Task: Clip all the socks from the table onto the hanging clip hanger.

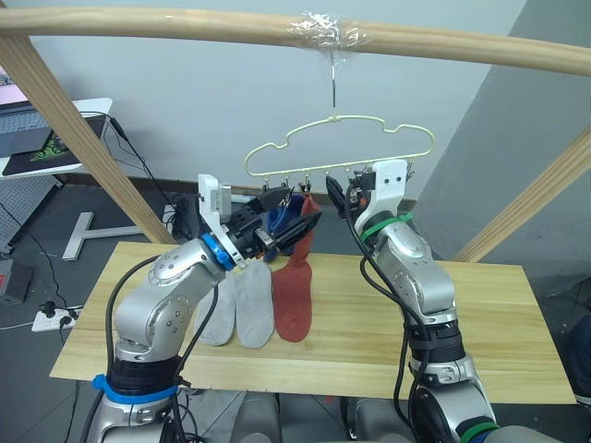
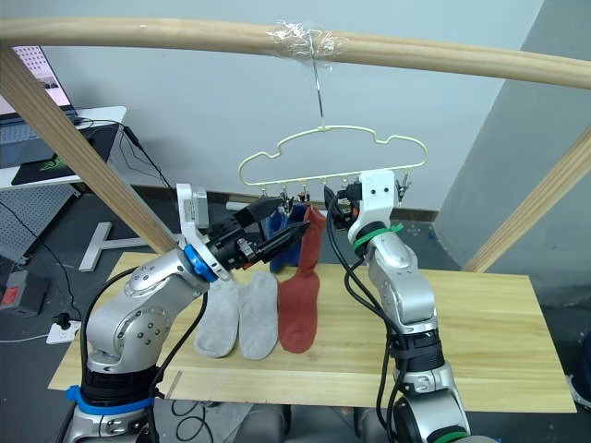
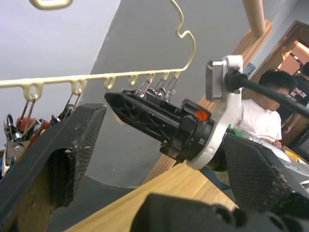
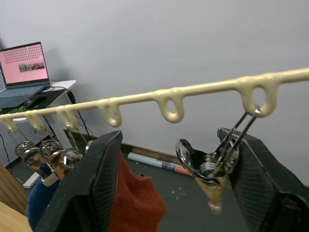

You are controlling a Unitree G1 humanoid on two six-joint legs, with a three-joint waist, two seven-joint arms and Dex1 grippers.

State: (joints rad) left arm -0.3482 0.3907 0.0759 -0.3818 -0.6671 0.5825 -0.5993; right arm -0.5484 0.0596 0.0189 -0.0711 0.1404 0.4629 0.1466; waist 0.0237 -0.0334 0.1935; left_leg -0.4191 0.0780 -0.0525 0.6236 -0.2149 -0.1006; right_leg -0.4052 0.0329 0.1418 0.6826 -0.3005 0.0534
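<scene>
The pale yellow clip hanger [image 1: 342,148] hangs by its hook from a pole above the table's [image 1: 480,323] far edge. Two blue socks [image 1: 282,220] and a rust red sock [image 1: 307,221] hang from its left clips. Below them another red sock [image 1: 294,309] lies on the planks beside two light grey socks [image 1: 235,309]. My left gripper [image 1: 294,220] is raised beside the hanging blue socks, open, its fingers [image 3: 58,159] holding nothing. At the hanger's right clips my right gripper [image 1: 346,198] is open too, with an empty metal clip [image 4: 212,164] hanging between its fingers [image 4: 91,183].
A thick wooden pole [image 1: 277,28] spans the top, held by slanted wooden posts at the left [image 1: 92,138] and right [image 1: 536,198]. A desk with a laptop [image 4: 24,67] stands far left. A person in a white shirt [image 3: 260,116] sits in the background.
</scene>
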